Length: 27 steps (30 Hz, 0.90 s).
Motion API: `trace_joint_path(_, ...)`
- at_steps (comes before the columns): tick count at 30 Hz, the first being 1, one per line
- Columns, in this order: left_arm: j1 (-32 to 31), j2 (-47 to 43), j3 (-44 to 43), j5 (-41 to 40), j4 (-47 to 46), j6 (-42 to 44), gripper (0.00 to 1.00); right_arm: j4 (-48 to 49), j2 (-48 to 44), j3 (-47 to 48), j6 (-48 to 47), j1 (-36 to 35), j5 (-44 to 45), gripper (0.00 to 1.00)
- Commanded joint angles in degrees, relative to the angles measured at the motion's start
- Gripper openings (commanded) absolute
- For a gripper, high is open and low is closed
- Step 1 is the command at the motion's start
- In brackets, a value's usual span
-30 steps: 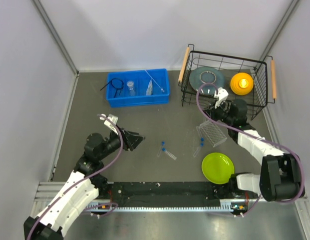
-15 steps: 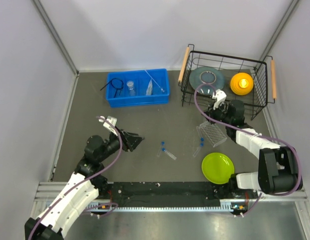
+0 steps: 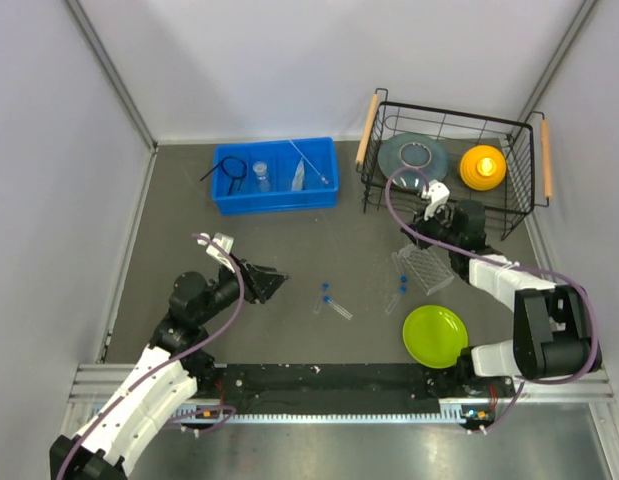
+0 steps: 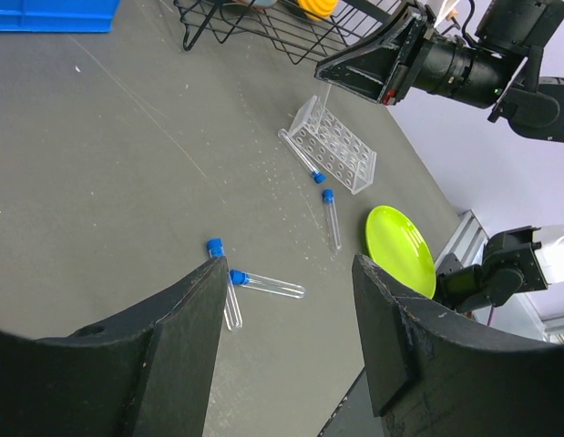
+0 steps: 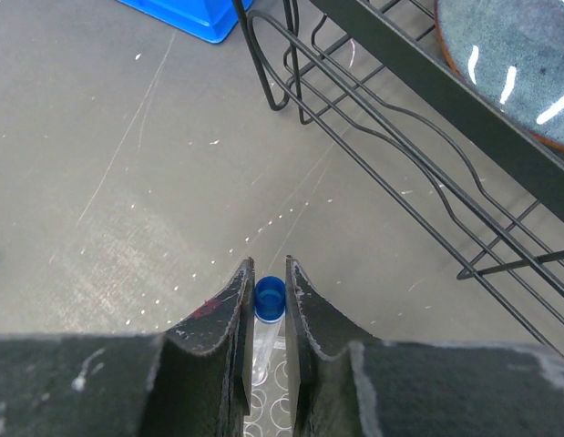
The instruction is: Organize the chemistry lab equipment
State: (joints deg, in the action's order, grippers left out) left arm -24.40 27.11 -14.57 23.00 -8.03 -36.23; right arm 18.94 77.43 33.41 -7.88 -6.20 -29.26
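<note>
Two grippers are in view over a dark grey tabletop [image 3: 169, 230].

1. Right gripper [image 5: 268, 265]: the jaws are drawn nearly together and clamped on one thin, clear blue-capped tube [image 5: 269, 297], gripped just under the cap. The tube hangs roughly upright below the fingertips. The clear perforated tube rack [image 4: 342, 150] stands on the tabletop directly beneath this gripper. Whether the tube's lower end has entered a hole cannot be told. A black wire basket [image 5: 382, 109] lies just ahead and to the right of this gripper. It holds a grey dish [image 3: 414, 155] and an orange bowl [image 3: 482, 167].

2. Left gripper [image 4: 286, 264]: the jaws are partly open with nothing between them, and it is raised clear of the tabletop. Two loose capped tubes [image 4: 266, 286] lie flat just ahead of and below it, close together at their cap ends. Two further tubes [image 4: 331, 221] lie farther ahead, toward the right gripper. One of them rests along the near side of the rack and the other lies just beside it. A lime-green plate [image 4: 402, 250] lies to the right of that pair.

3. Blue bin [image 3: 274, 200]: it sits well apart from both grippers, at the far side of the tabletop. It holds a black ring on a rod [image 3: 232, 168], a small clear jar [image 3: 261, 178] and a clear plastic packet [image 3: 301, 175], set side by side.
</note>
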Motion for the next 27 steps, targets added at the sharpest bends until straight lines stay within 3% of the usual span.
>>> trace_joint_path(1,0.0,-0.4,0.5,-0.4,-4.4,-0.7,0.63,1.3,1.1,1.6,0.0,0.6,-1.0,0.15)
trace_joint_path(27,0.0,-1.2,0.2,-1.0,-4.6,-0.2,0.63,-12.4,-3.5,4.6,-8.7,0.7,-5.2,0.18)
